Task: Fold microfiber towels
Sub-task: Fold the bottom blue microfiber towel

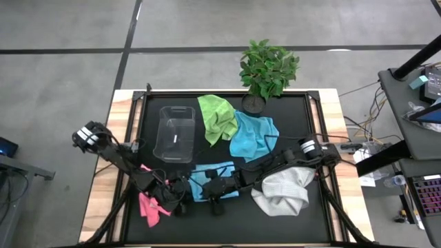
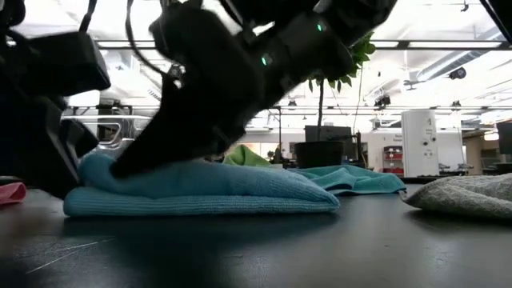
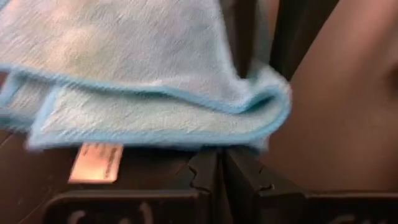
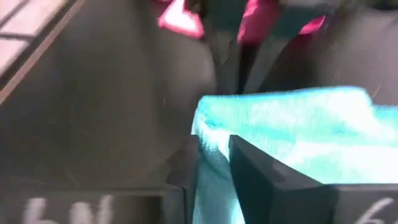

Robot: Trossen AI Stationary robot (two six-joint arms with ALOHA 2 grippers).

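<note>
Grey concrete floor surrounds the black table top [image 1: 324, 124] in the high view, with pale wood borders at its sides. At the far edge stands a green potted plant [image 1: 267, 69]; a clear plastic bin [image 1: 175, 133] sits left of centre. A lime green towel [image 1: 216, 117] lies bunched beside the bin, a crumpled light blue towel [image 1: 253, 136] touching it. A pale grey-white towel [image 1: 284, 191] lies heaped near the right front, a pink towel [image 1: 151, 207] at the left front. Between them lies the folded light blue towel [image 1: 205, 178], where the left gripper [image 1: 180, 191] and right gripper [image 1: 219, 187] meet.

Low view: an open workshop with ceiling lights lies behind the table. The folded towel [image 2: 200, 192] lies flat in two layers, dark arm parts pressing on top.

Left wrist view: the left gripper's fingers [image 3: 239, 186] are pressed together just beside the towel's folded edge [image 3: 155, 118], holding nothing; a small label [image 3: 96, 163] lies underneath.

Right wrist view: the right gripper's fingers [image 4: 267, 180] pinch the towel's [image 4: 298, 130] edge, with pink cloth [image 4: 261, 15] beyond.
</note>
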